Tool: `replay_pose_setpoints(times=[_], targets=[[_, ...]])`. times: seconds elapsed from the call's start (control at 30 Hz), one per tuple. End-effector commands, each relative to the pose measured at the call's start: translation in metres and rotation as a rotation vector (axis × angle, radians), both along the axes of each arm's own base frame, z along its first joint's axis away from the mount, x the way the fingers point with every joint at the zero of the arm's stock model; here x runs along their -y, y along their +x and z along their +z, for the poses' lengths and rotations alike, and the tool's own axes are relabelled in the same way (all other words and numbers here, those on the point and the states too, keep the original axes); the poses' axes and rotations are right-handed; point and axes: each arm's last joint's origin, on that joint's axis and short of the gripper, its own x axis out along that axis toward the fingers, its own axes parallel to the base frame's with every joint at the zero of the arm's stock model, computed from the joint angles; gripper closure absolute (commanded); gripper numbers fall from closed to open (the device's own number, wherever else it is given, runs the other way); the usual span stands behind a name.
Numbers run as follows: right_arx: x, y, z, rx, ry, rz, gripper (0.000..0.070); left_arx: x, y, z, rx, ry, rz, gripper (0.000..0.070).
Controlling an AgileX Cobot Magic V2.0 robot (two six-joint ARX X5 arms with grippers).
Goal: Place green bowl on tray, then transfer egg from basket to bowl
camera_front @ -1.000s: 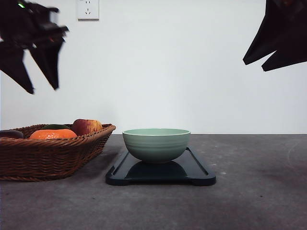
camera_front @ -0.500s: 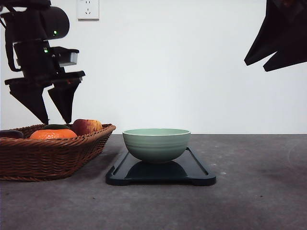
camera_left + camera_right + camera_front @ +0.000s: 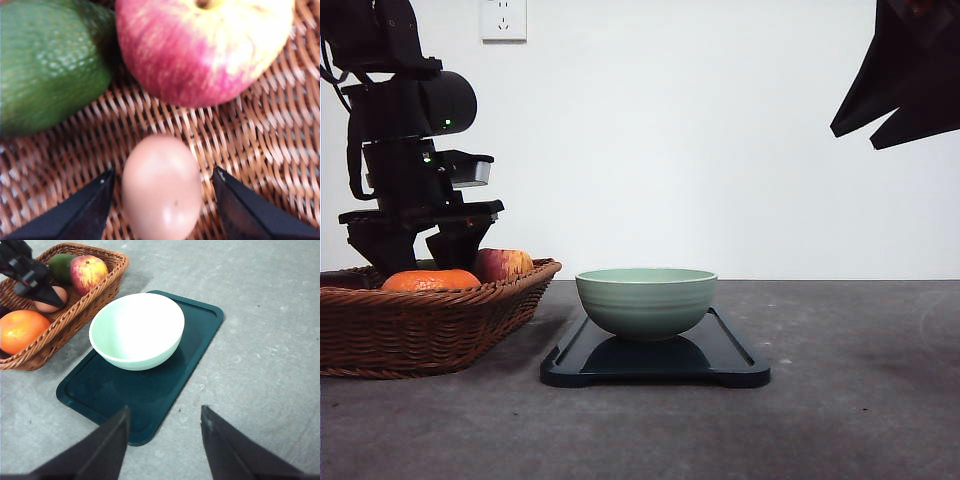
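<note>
Green bowl (image 3: 646,300) sat upright on the tray (image 3: 730,352), centre of the surface; first half of the task judged done. Step in hand: picking the egg (image 3: 161,186) out of the basket (image 3: 420,325) at the left.

Left gripper (image 3: 161,187) was down inside the basket, jaws open, one on each side of the egg and not yet touching it. Apple (image 3: 205,47) and a green fruit (image 3: 50,65) lay just beyond the egg, apart from it; an orange (image 3: 430,281) lay nearer the front.

To do it well: the jaws should close gently at the egg's widest part, low enough not to squeeze it out, then lift straight up clear of the rim.

Right gripper (image 3: 162,440) hung open, high over the table to the right of the tray.
</note>
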Motion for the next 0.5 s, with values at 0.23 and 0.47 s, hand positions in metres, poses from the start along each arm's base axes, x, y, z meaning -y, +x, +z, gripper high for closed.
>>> replay_pose_setpoints(times=[0.23, 0.47], targets=[[-0.0011, 0.0017, 0.0021, 0.008, 0.004, -0.019, 0.0423, 0.0023, 0.0073, -0.0016, 0.015, 0.001, -0.003, 0.0304], [-0.001, 0.0018, 0.0021, 0.009, 0.002, -0.023, 0.0423, 0.0022, 0.0072, -0.003, 0.007, 0.002, -0.001, 0.0305]])
